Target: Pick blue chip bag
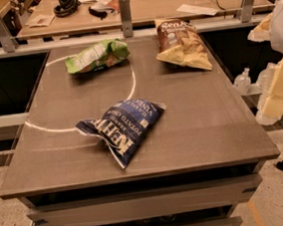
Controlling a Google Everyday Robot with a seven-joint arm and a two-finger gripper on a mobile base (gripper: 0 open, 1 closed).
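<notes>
Three bags lie well apart on the grey tabletop [208, 128]. The blue chip bag [122, 129] sits at about 6 o'clock from the centre, near the front edge. It lies flat and crumpled, its white lettering upside down to the camera and one corner pointing at the front edge. At 11 o'clock lies a green bag [97, 55], and at 1 o'clock a brown-and-yellow bag [181, 42] near the back edge. Neither touches the blue one, and bare surface separates all three. A thin pale arc [131, 83] curves across the surface between the green bag and the blue one.

The claw [278, 89] hangs at 3 o'clock, off the right edge of the tabletop, a blurred white and yellow shape. It is spread wide open. Nothing lies on the surface between it and the blue bag.

Below the claw stand clear plastic bottles [242, 80]. Beyond the back edge, a wooden desk [146, 7] carries headphones [66, 3] and papers [197, 9].
</notes>
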